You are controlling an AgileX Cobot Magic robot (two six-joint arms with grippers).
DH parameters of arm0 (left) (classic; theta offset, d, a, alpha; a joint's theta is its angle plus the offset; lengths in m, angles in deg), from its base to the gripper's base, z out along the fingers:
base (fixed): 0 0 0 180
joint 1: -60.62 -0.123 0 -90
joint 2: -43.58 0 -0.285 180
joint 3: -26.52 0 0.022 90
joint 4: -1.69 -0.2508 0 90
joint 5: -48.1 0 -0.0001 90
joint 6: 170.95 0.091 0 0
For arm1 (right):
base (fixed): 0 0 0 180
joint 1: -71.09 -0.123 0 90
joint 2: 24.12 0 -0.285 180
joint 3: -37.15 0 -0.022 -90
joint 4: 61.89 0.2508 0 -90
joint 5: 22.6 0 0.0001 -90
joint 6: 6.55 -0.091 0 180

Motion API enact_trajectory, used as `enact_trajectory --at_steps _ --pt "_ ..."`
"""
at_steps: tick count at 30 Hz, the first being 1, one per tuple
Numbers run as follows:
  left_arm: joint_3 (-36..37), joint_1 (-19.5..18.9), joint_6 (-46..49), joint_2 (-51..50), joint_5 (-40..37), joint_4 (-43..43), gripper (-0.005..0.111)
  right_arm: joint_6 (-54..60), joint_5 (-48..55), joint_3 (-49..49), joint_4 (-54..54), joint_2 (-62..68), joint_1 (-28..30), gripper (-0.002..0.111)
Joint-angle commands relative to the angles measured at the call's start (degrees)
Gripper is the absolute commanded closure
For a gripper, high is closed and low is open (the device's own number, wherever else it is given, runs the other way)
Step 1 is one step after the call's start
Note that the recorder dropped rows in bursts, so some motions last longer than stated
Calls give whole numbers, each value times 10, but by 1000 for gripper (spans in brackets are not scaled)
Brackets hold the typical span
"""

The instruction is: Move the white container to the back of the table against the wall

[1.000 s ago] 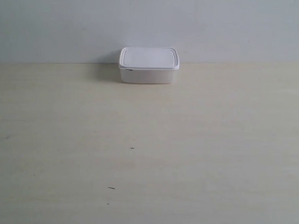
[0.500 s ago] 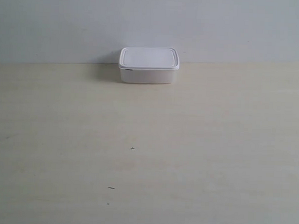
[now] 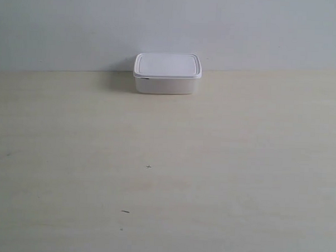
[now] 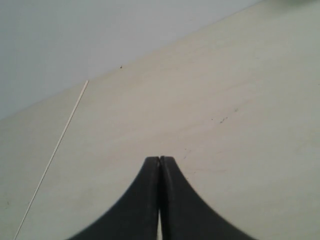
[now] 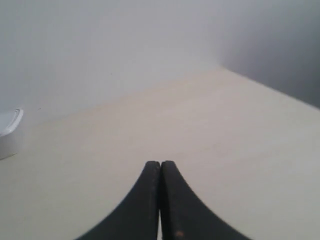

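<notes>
The white container [image 3: 167, 73] stands with its lid on at the back of the table [image 3: 166, 176], right where the table meets the wall [image 3: 172, 26]. A corner of the container [image 5: 9, 131] shows at the edge of the right wrist view. My right gripper [image 5: 160, 163] is shut with nothing between its black fingers, well away from the box. My left gripper [image 4: 160, 158] is also shut and empty, hanging over bare table. Neither arm appears in the exterior view.
A thin pale line [image 4: 55, 150] runs across the table in the left wrist view. Tiny dark specks [image 3: 124, 212] dot the surface near the front. A darker side wall [image 5: 280, 50] meets the table in the right wrist view.
</notes>
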Motion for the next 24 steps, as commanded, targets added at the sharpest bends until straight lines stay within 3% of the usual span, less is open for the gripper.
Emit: enact_trajectory --at_steps 1,9,19,24 --pt "1 3 -2 3 -1 7 107 8 -9 -3 117 -3 2 108" --pt "1 3 -2 3 -1 7 107 14 -9 -3 157 -3 2 108" --pt "1 3 -2 3 -1 7 107 341 -1 -3 160 -3 2 108" --pt "1 3 -2 3 -1 9 107 357 -1 -3 183 -3 2 108"
